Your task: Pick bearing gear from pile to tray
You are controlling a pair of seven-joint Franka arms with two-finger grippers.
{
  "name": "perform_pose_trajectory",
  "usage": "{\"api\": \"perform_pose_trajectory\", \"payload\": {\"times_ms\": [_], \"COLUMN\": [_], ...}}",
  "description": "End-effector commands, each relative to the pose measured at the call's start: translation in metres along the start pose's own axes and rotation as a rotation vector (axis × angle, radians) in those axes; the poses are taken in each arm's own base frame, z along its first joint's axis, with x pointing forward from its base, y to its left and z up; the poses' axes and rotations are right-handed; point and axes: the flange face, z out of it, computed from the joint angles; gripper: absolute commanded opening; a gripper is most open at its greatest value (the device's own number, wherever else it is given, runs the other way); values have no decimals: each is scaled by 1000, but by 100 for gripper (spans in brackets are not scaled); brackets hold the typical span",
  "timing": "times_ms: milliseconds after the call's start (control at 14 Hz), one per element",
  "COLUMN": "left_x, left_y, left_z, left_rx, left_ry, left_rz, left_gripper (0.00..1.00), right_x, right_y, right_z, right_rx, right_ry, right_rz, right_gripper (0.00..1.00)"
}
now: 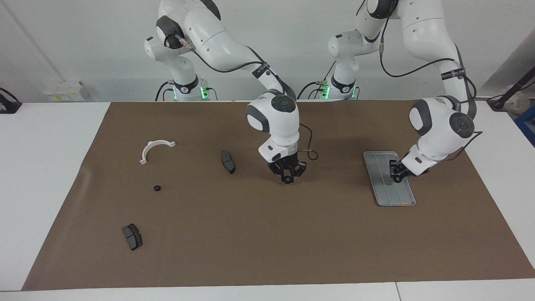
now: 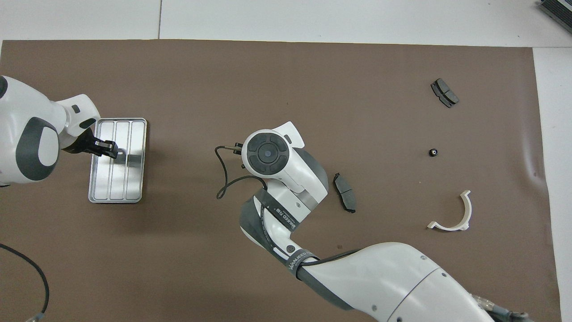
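The left hand (image 1: pixel 396 177) hangs low over the tray (image 1: pixel 399 196), likely to drop a part; its grip I cannot tell. The right hand (image 1: pixel 287 179), pinched narrow, hovers mid-surface. A bracket (image 1: pixel 155 147) and two brake pads (image 1: pixel 228 161) (image 1: pixel 132 236) surround the loose ring (image 1: pixel 157 188), at the right arm's end of the surface.

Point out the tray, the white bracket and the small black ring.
tray (image 1: pixel 399 196): facing view, bare grooved floor.
white bracket (image 1: pixel 154 147): facing view, top of its arc.
black ring (image 2: pixel 433 152): overhead view, its middle.
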Motion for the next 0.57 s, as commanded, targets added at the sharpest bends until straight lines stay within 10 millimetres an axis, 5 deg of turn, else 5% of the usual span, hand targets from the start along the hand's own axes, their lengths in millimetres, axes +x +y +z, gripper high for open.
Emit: {"api": "perform_pose_trajectory", "payload": {"times_ms": [0,143,287,358,501], "left_x": [-11,-5,15,26,42], "left_y": [12,17,45,69,117], "left_z": [-1,-5,-21,-27,-34], "left_rx": [4,8,16,17,12], "left_ry": [18,31,67,78,109], "left_rz": [23,26,31,-7,-104], "left_gripper": [65,82,82,82,82], "right_x": [-11,-16,-19,-21,-17], "right_y": [-7,-5,-8,-10,-7], "right_z": [7,11,11,7,7], "right_rx": [2,-3,-8,-9,-16], "right_ry": [1,-5,-5,-2,11], "right_rz": [-4,-7,-12,-18,-31], "right_gripper": [0,16,91,100,100]}}
